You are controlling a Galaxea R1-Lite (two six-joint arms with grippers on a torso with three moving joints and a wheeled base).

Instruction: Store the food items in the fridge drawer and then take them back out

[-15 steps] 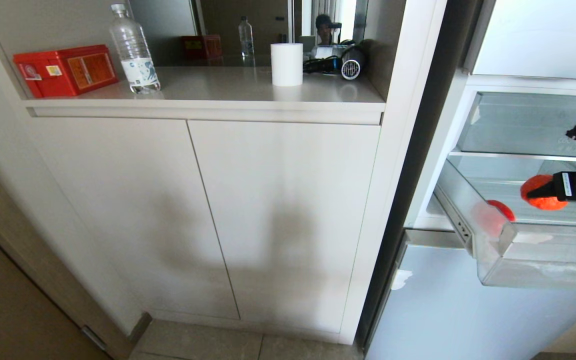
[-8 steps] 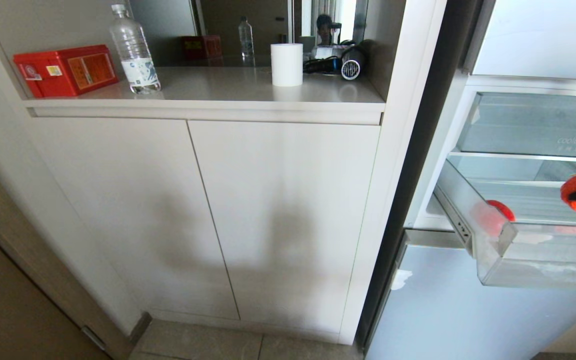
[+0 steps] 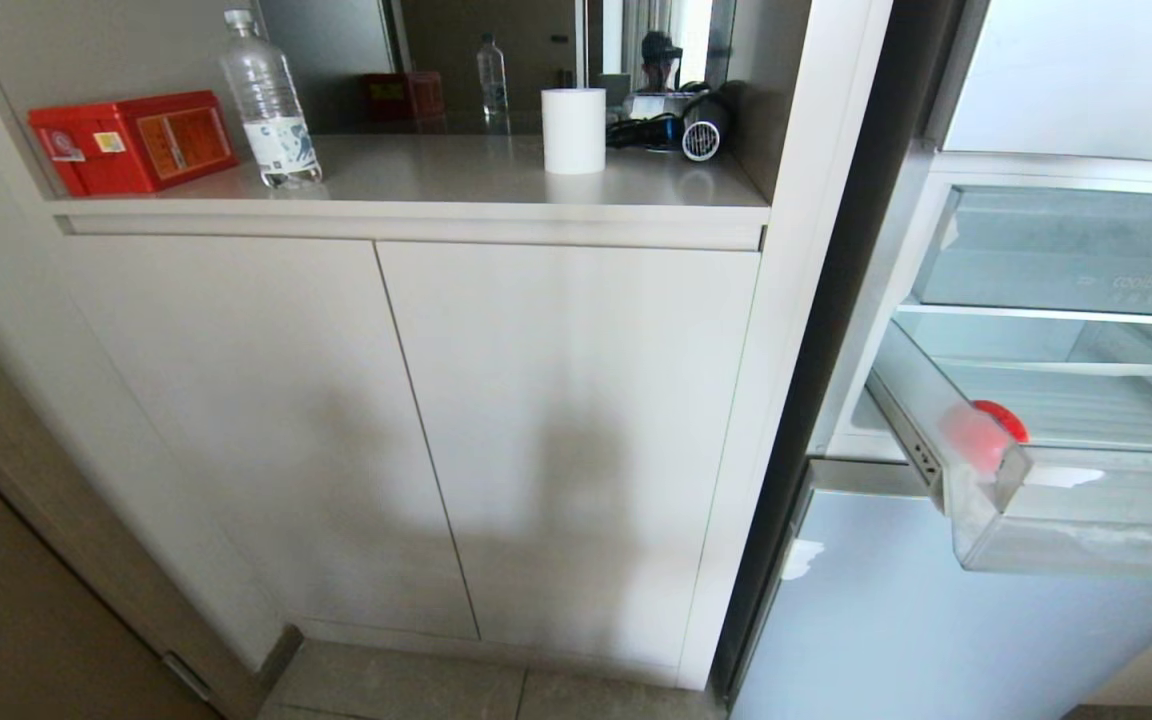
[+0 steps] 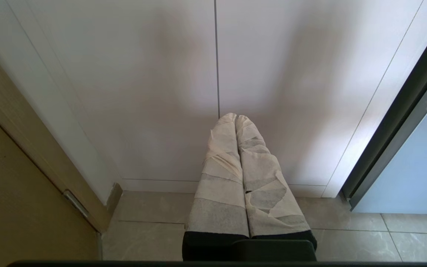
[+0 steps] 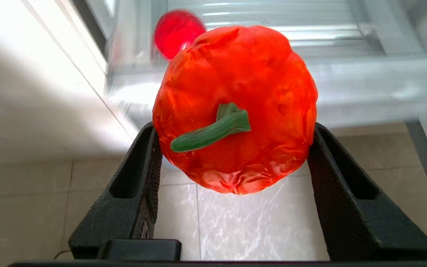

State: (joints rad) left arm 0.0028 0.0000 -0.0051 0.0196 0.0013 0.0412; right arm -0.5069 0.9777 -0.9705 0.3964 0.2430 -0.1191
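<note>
Clamped between the black fingers [image 5: 139, 185] of the right gripper [image 5: 232, 163] is an orange-red pepper [image 5: 235, 107] with a green stem [image 5: 213, 129]; the jaws are spread wide to either side of it and press against its flanks. The pepper is held in the air outside the fridge drawer [image 3: 1086, 510], in front of its front lip, with the tiled floor [image 5: 24, 207] seen beneath it. The right gripper itself is not seen in the head view. A smooth bright red ball [image 3: 998, 420] is left lying in the front left corner of the drawer, close against the front wall, on the ribbed floor. The drawer is pulled out of the open fridge, and white tape scraps [image 3: 1061, 478] are seen on its front lip. Above it, a clear bin [image 3: 1066, 250] with faint lettering is seated in the fridge. The left gripper [image 4: 237, 120], its fingers wrapped in pale tape and pressed together, is hung low before the white cabinet doors [image 4: 213, 74], holding nothing.
</note>
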